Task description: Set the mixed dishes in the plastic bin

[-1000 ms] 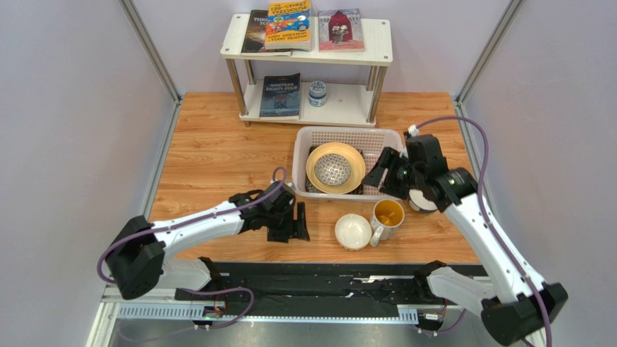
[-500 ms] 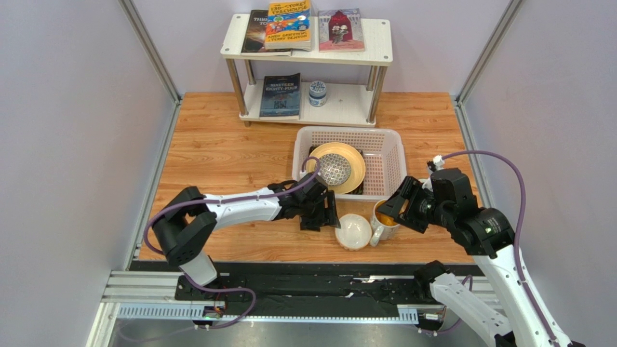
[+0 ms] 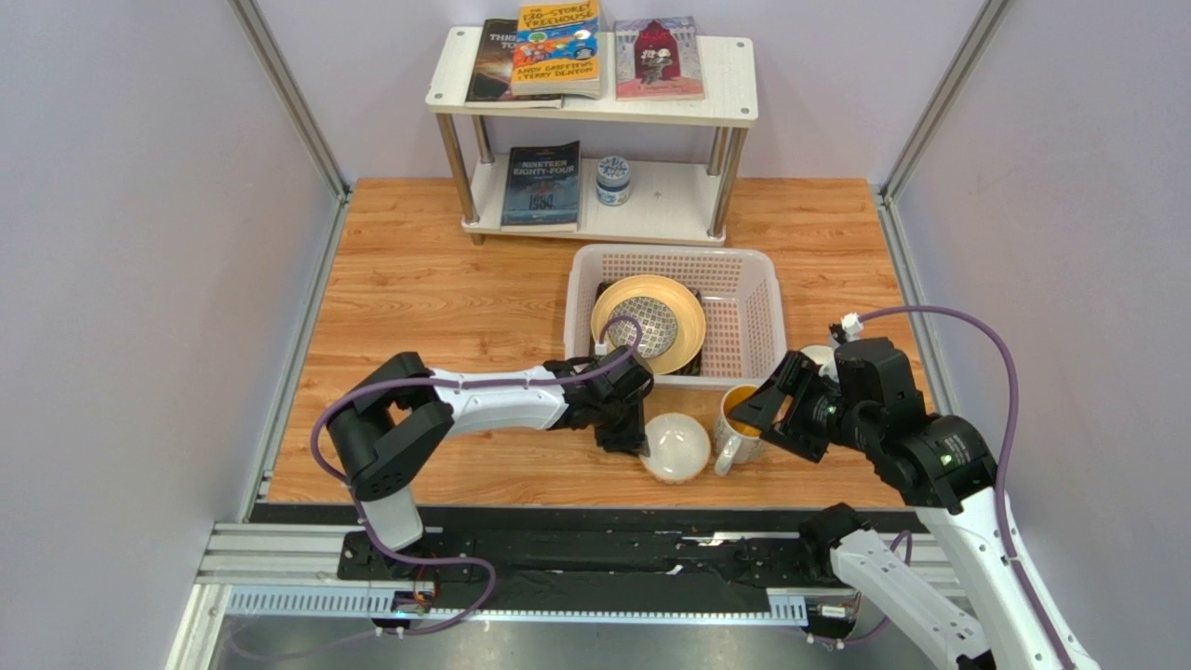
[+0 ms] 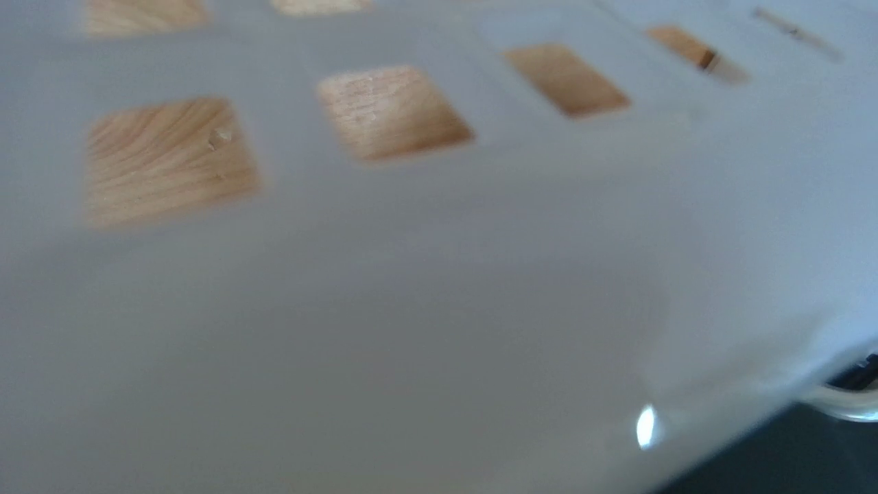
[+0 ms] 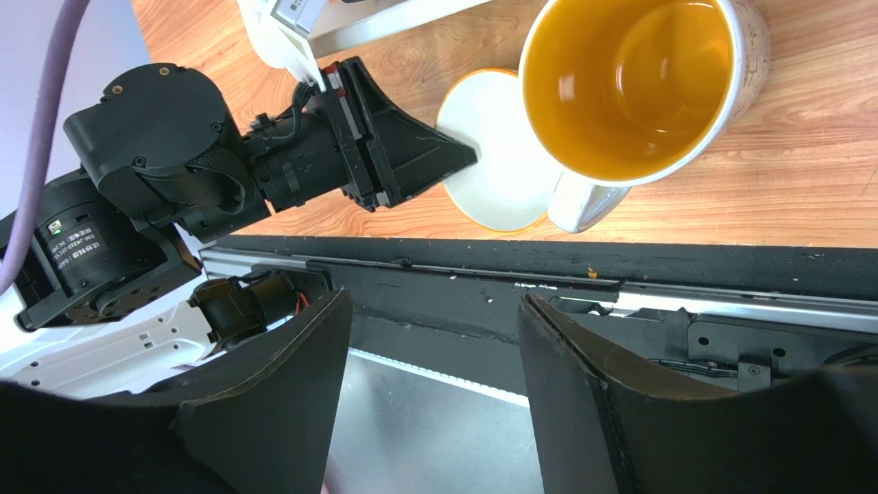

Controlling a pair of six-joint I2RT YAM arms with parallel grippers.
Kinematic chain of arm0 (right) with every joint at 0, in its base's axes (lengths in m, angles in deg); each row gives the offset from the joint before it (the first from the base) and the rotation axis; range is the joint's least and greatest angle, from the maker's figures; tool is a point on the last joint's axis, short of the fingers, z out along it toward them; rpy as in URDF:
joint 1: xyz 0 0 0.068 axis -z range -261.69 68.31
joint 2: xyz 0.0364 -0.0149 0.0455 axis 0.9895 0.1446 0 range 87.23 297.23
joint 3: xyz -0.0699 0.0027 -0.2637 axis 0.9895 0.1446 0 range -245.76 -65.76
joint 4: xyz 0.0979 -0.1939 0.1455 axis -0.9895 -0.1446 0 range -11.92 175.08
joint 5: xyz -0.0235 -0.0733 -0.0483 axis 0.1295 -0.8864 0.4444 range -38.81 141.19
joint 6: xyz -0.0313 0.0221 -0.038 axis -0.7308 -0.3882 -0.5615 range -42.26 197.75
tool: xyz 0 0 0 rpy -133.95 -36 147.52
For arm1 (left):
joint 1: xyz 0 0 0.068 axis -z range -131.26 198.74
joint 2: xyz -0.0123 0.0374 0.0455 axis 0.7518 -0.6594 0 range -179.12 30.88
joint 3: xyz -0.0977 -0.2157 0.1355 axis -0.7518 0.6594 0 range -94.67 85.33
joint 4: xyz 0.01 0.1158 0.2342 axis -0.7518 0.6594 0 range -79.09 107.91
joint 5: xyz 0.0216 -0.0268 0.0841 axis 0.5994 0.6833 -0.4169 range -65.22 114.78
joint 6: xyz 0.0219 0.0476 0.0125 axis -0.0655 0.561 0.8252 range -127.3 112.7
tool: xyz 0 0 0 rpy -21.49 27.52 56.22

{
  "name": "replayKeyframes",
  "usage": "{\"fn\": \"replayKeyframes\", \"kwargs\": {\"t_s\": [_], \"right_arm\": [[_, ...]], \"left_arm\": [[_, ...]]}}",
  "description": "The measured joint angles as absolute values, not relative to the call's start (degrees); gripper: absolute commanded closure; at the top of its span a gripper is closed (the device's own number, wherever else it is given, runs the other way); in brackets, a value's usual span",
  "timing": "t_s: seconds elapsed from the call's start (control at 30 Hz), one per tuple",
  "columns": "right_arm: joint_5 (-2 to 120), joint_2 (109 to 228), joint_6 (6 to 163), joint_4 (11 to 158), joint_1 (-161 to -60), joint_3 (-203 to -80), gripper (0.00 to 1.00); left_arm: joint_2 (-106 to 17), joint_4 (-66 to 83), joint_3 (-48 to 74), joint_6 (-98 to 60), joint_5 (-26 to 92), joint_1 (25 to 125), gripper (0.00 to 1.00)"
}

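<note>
On my overhead view the white bowl [image 3: 677, 447] sits on the wooden table [image 3: 420, 307] at lower centre of the frame, just below the near wall of the plastic bin [image 3: 756, 314] and outside it. It looks flat rather than tipped. The left gripper [image 3: 632, 426] comes in from the left and touches the bowl's left edge. In the right wrist view its black fingertips [image 5: 459, 156] meet the bowl [image 5: 500, 165] at the rim, upper centre of that frame. I cannot tell whether they are actually clamped on it. My left wrist view is filled by a blurred white surface, with the bin's square holes along the top.

The yellow-inside mug [image 3: 745, 416] stands upright just right of the bowl, touching or nearly touching it. The right gripper [image 3: 777, 412] hovers at the mug's right side with its fingers spread and nothing between them. From its own camera the mug [image 5: 629, 82] lies at upper right, beyond the fingertips.

Inside the bin a round yellow plate [image 3: 685, 314] carries a grey-patterned bowl [image 3: 643, 325].
</note>
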State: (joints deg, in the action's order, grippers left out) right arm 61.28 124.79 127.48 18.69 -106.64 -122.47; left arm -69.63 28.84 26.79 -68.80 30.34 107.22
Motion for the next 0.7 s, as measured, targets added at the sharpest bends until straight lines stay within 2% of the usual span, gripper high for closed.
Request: {"fn": "replayKeyframes", "kwargs": {"t_s": [0.23, 0.43, 0.53, 0.7], "right_arm": [[62.0, 124.86, 127.7, 18.45, -106.64, -122.47, 0.36], [62.72, 124.92, 128.29, 18.78, -108.34, -121.57, 0.36], [61.43, 125.51, 130.5, 20.73, -114.62, -118.49, 0.36], [57.67, 131.94, 135.15, 26.67, -128.3, -113.64, 0.34]], "left_arm": [[-66.24, 32.67, 29.21, -68.49, 28.05, 107.22, 0.9], [-50.57, 43.38, 35.07, -67.75, 21.76, 107.22, 0.89], [-46.22, 46.68, 35.07, -66.31, 18.7, 107.11, 0.88], [-48.45, 50.22, 35.03, -65.35, 17.58, 106.94, 0.87]]}}
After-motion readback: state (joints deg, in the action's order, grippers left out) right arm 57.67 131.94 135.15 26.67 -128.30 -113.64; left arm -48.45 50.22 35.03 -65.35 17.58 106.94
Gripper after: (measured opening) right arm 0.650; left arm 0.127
